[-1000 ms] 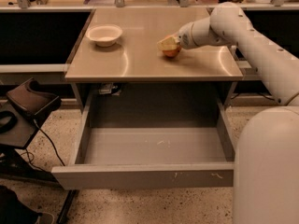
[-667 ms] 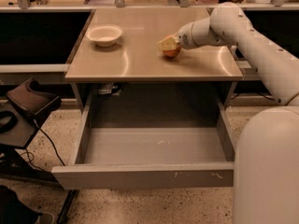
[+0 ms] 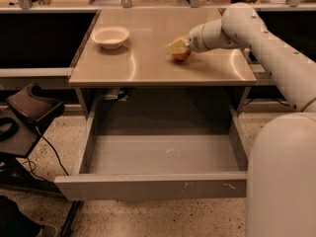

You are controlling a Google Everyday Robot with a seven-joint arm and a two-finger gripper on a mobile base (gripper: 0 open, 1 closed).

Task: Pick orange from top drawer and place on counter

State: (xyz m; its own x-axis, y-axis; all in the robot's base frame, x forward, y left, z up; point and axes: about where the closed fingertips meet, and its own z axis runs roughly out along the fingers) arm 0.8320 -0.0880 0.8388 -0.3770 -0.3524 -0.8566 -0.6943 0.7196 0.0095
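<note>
The orange [image 3: 181, 56] rests on the counter [image 3: 148, 58], right of its middle. My gripper [image 3: 177, 47] reaches in from the right on the white arm and sits right over the orange, covering its middle, so the fruit shows above and below the finger. The top drawer [image 3: 153, 185] is pulled fully open below the counter. Its grey front panel bears small white scratches and nothing lies inside it.
A white bowl [image 3: 110, 36] stands on the counter's far left. Dark side shelves [image 3: 39, 38] flank the counter. A black stand with cables [image 3: 27, 112] is on the floor at the left. My white arm and body [image 3: 281, 157] fill the right side.
</note>
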